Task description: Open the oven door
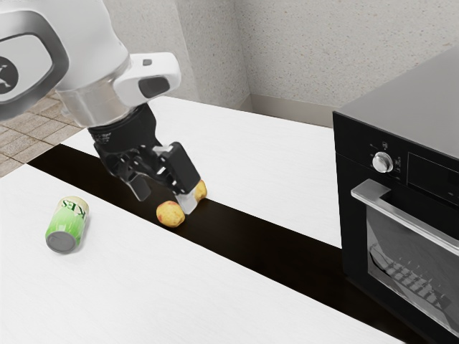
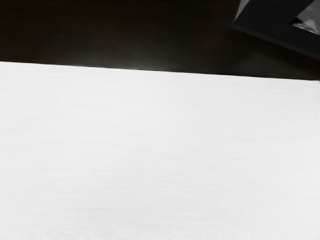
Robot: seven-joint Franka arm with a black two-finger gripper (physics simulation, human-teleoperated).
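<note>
tool (image 1: 165, 196) hangs open, well apart from the closed, black-framed, glass-paned oven door (image 1: 407, 251) with its silver handle (image 1: 416, 220)

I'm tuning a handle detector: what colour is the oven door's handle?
The handle is silvery grey; the exterior view shows it best.

White arm (image 1: 93, 43), black jaws.

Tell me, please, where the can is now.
The can lies at the exterior view's left, on the white tabletop beside the dark stripe, apart from the fruits.
</note>
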